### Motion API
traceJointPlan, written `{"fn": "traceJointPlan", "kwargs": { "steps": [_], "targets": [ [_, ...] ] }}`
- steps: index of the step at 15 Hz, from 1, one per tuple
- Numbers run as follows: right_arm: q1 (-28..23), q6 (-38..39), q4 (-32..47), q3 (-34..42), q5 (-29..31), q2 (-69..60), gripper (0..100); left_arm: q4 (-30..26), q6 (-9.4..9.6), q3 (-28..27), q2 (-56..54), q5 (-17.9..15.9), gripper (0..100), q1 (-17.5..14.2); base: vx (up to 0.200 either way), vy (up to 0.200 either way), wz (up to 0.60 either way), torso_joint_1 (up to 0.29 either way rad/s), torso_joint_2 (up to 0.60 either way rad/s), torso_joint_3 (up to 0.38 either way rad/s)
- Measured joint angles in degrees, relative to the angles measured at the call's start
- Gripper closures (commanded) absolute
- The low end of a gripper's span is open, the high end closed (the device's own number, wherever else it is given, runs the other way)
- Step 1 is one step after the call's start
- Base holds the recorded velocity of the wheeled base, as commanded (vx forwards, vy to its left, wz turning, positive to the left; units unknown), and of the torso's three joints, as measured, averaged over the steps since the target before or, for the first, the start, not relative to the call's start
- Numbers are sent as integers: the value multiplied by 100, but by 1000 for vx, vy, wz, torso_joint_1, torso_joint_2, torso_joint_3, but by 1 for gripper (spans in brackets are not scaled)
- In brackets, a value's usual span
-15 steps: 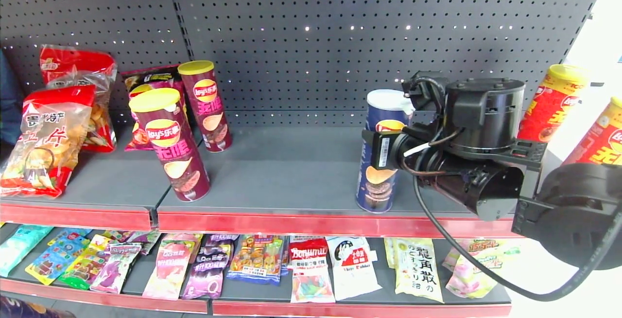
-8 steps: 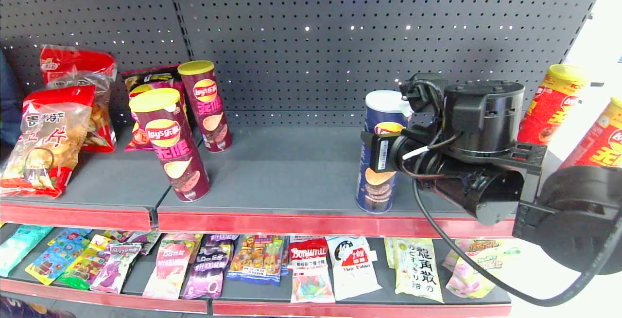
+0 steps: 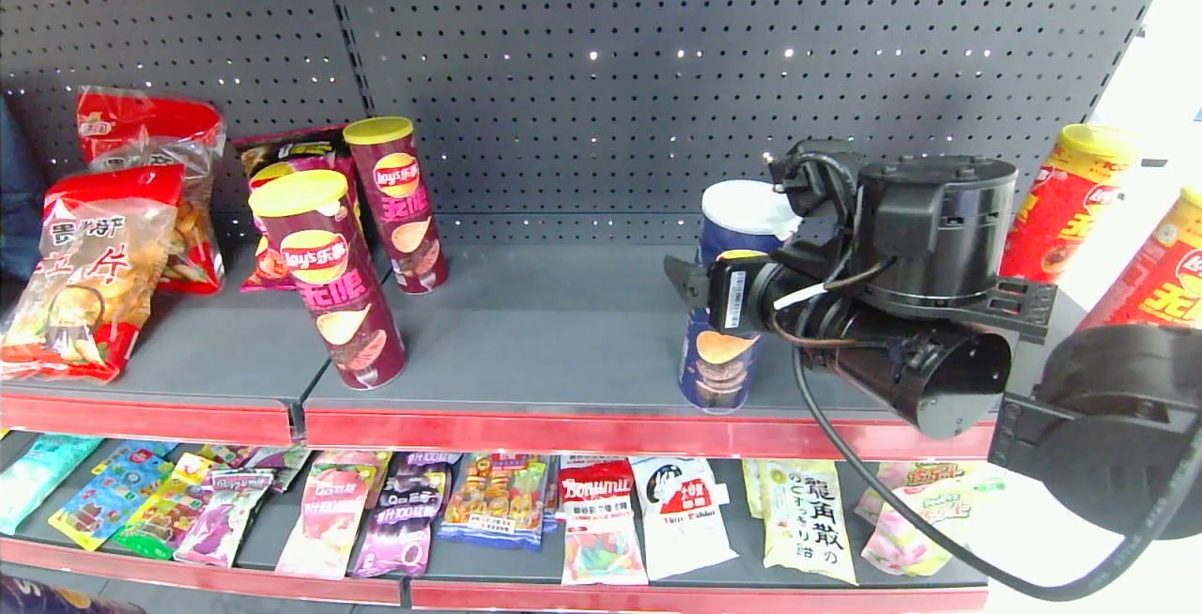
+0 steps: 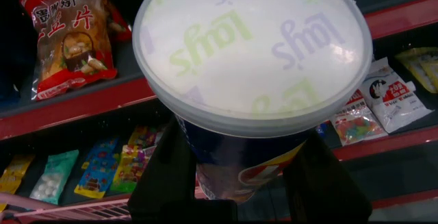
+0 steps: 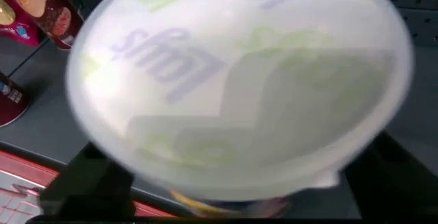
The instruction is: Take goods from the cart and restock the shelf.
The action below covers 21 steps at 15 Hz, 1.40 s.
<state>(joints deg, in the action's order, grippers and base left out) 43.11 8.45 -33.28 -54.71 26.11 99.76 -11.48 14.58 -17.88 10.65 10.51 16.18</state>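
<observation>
R claw [image 3: 725,287]: open around blue can [image 3: 718,375] | can: a bit tilted, bottom by near edge of top shelf [image 3: 563,332], right of mid | L claw [image 4: 239,186]: grips 2nd blue can [image 4: 253,53] in front of shelf | tip: stand can flat, push it farther back, back claw off slow.

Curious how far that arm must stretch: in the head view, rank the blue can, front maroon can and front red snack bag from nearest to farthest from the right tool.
From the right tool:
1. blue can, between its open fingers, on the right.
2. front maroon can, left of middle.
3. front red snack bag, far left.
</observation>
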Motion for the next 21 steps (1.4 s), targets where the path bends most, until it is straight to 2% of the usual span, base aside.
{"fn": "traceJointPlan", "kwargs": {
  "steps": [5,14,19,21],
  "targets": [
    [30,-57,-7,140,7,-149,0,-4,2,5,-27,2,100,0,0,0,0,0,0,0],
    [375,-141,-13,1401,-26,-1261,0,-4,0,6,6,-9,100,7,0,0,0,0,0,0],
    [293,-805,17,2640,-868,-2683,0,-1,0,39,37,-44,100,9,0,0,0,0,0,0],
    [-195,-990,39,3095,-1019,-3280,0,2,0,-50,91,191,100,-35,0,0,0,0,0,0]
  ]
}}
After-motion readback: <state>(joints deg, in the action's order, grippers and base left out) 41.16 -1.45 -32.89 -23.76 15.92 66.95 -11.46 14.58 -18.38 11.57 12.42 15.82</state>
